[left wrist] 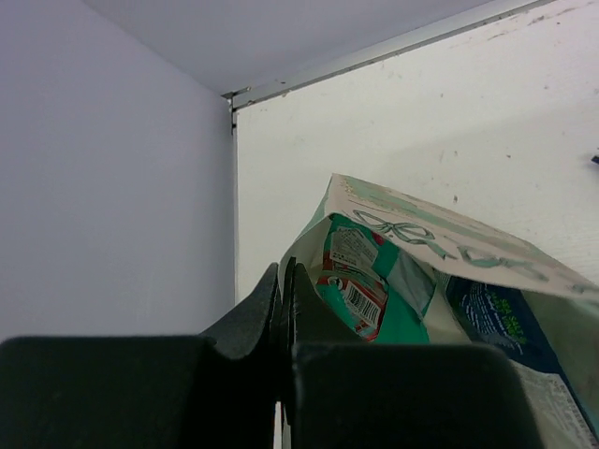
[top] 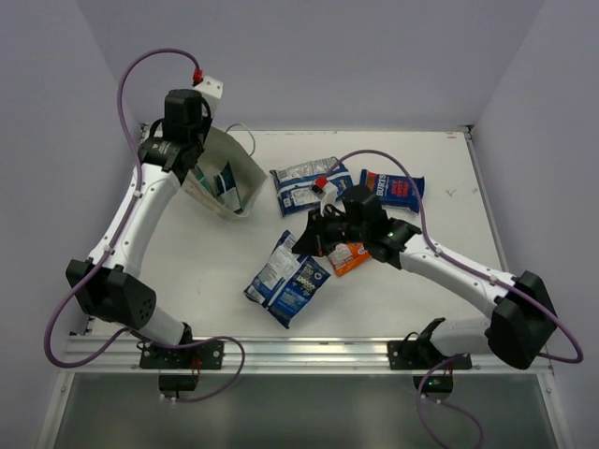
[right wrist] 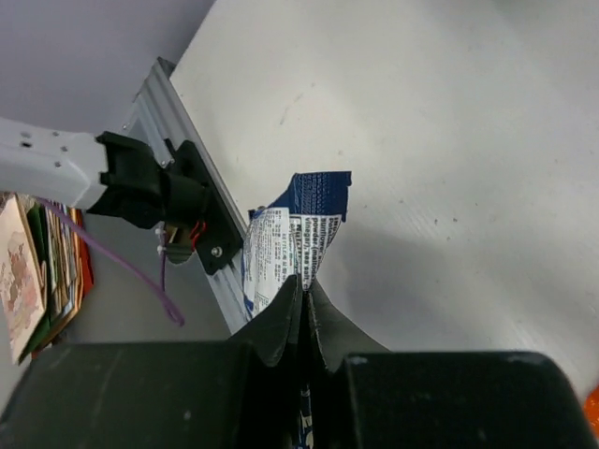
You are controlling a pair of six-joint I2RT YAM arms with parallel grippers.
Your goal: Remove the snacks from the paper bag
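Your left gripper [left wrist: 284,309] sits at the far left of the table [top: 215,267], its fingers pressed together on the near rim of the paper bag [left wrist: 449,245], which looks pinched between them. The bag is held up with its mouth open upward. Inside it you can see the teal-green packet [left wrist: 367,281] and, just right of it, a dark blue packet [left wrist: 496,323].

Your right gripper [right wrist: 304,309] is near the middle of the table, fingers closed tight on the edge of a blue-and-white packet [right wrist: 299,220], which sticks out beyond the fingertips and casts a shadow on the table. The orange packet [top: 348,258] lies just right of that packet, partly under the right wrist. Farther back, two more packets lie flat side by side: a blue-and-white one [top: 307,185] and, to its right, a blue one with a red patch [top: 393,187], the first close beside the bag
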